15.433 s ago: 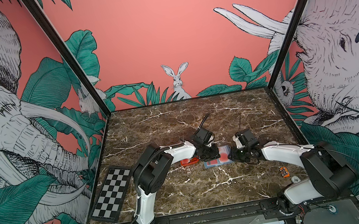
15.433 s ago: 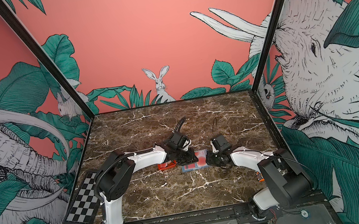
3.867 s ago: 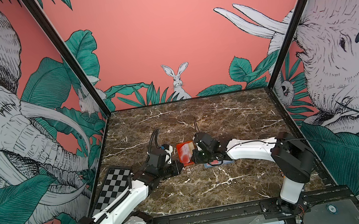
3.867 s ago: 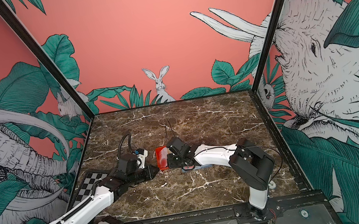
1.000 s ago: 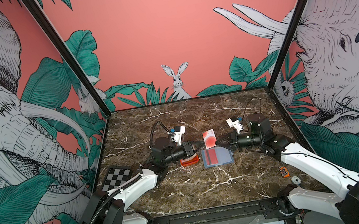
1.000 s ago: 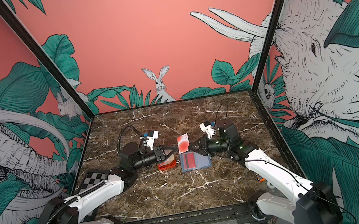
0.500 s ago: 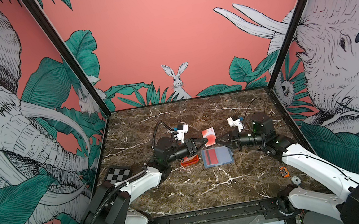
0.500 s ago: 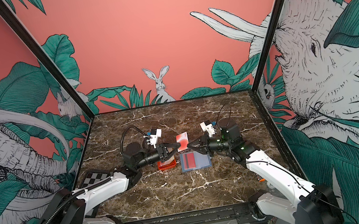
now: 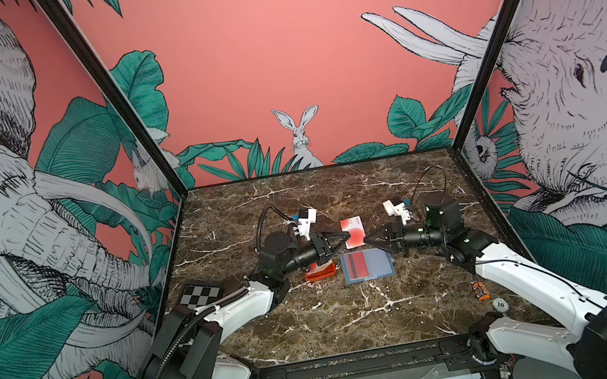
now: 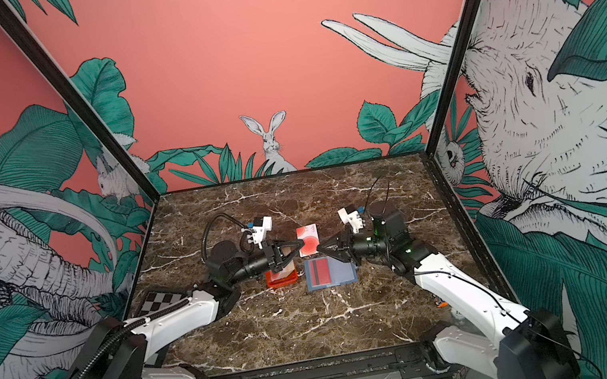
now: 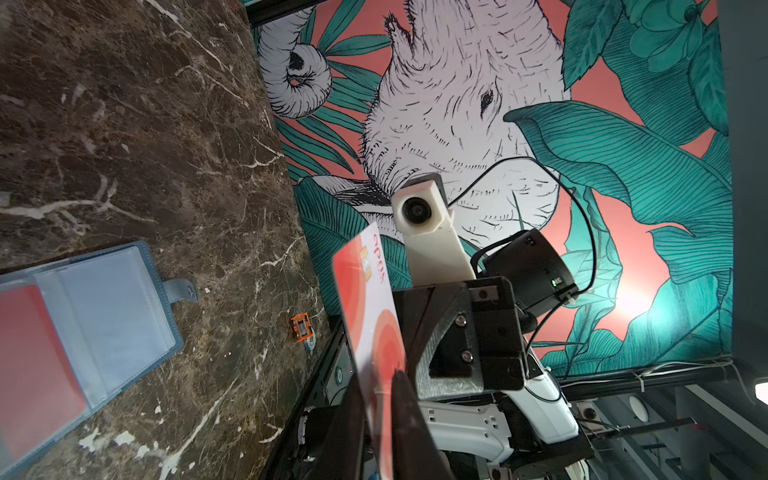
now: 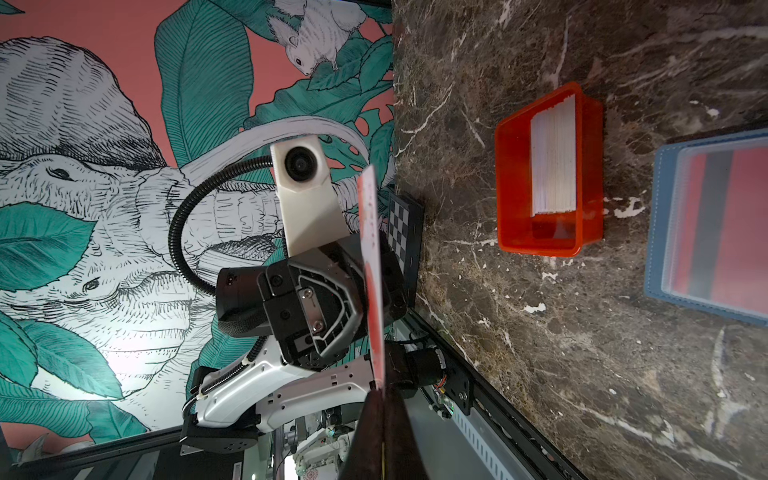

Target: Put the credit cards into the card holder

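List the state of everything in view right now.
credit card, in the air, pinched from both sides.
left gripper, shut on the credit card.
right gripper, shut on the credit card.
card holder, open flat on the table, one red card sleeved.
orange tray, holding a stack of cards on edge.
checkerboard panel, lying flat.

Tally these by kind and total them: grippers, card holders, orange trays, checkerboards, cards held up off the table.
2 grippers: left gripper, right gripper
1 card holder
1 orange tray
1 checkerboard
1 held card
Total: 6
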Available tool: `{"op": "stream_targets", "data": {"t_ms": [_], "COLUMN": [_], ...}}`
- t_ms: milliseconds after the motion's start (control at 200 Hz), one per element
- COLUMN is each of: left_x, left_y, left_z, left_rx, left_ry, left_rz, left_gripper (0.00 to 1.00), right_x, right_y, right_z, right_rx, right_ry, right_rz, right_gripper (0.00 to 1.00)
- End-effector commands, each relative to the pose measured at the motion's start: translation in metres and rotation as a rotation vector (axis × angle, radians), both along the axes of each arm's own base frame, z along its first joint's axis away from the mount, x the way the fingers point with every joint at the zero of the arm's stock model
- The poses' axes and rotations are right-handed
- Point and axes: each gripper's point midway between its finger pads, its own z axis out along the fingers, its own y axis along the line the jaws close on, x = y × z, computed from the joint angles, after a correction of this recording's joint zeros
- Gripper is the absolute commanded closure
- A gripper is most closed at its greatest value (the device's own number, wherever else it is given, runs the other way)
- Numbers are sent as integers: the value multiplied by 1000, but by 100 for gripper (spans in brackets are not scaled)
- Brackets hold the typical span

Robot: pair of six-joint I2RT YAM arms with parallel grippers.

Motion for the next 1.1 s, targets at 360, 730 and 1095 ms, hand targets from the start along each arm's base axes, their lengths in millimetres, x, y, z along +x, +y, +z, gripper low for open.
{"op": "stream_targets", "data": {"t_ms": [360,730,1095], "left_x": [-3,-14,-17], "left_y": [6,26,18], "left_z": [-12,-54,-60], "left_rx": [219,650,662], "left_ry": [-69,-158,-167], "left_rz": [24,64,44], "left_gripper": [98,99,100], "right_x": [-6,-23,-25], "right_y": [-21,-43,-57], "right_z": [-26,-38,-51], "right_rx": [-274,-672,-778], "right_ry": [-89,-263,-341], "right_rz": [3,52,2], "right_gripper": [75,64,20]}}
